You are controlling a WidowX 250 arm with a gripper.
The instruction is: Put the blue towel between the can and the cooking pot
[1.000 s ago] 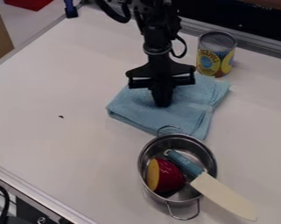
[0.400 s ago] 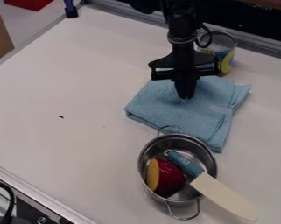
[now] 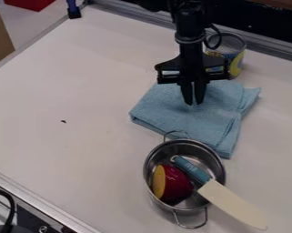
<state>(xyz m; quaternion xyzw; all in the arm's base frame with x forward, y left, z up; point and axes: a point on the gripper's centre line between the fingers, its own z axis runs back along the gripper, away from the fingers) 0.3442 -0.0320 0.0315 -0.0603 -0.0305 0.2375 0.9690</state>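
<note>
Black two-finger gripper (image 3: 194, 102) slightly open over folded light-blue cloth towel (image 3: 172, 111), flat between yellow-labelled cylindrical metal can (image 3: 238, 63) at 1 o'clock and round steel cooking pot (image 3: 190, 148) at 6. Widen slightly, lift straight up, avoid dragging cloth.

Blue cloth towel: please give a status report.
Black two-finger gripper at folded blue cloth towel, fingers slightly parted. Towel lies between yellow-labelled metal can and steel cooking pot. Pot's wire handle close at towel's edge.
</note>
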